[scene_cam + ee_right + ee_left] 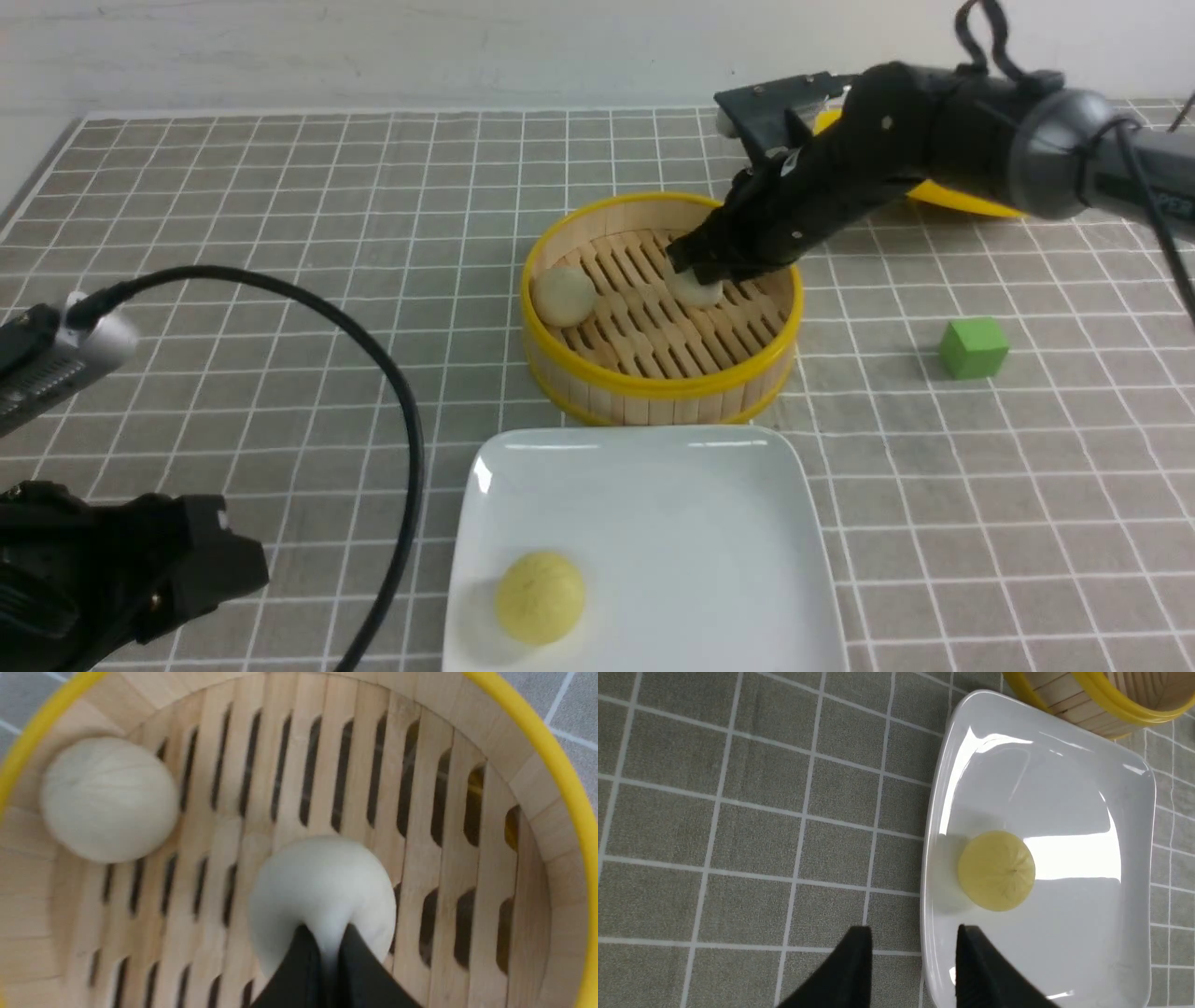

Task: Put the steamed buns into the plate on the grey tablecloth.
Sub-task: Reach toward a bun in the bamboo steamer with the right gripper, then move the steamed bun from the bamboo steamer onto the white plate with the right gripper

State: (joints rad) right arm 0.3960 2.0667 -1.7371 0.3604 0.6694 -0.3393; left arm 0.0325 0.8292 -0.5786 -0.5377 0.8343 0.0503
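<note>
From where I'm standing, the front view has the round bamboo steamer basket (pixel 661 403) on the grey tablecloth (pixel 280 392), just beyond the white plate (pixel 691 560). One cream bun (pixel 564 296) sits by the basket's left wall; the other bun (pixel 694 287) is under the right gripper (pixel 695 266), partly hidden by it. A yellow ball (pixel 541 598) rests on the plate, and a green block (pixel 974 348) lies on the cloth to the right of the basket. The left gripper hangs well left of the plate. The left wrist view shows the left gripper (pixel 914 928) with its fingers spread and nothing between them, the yellow ball on the plate nearby. In the right wrist view, the right gripper's fingers are pinched onto the second bun's top, squeezing a narrow fold of dough, inside the basket.
</note>
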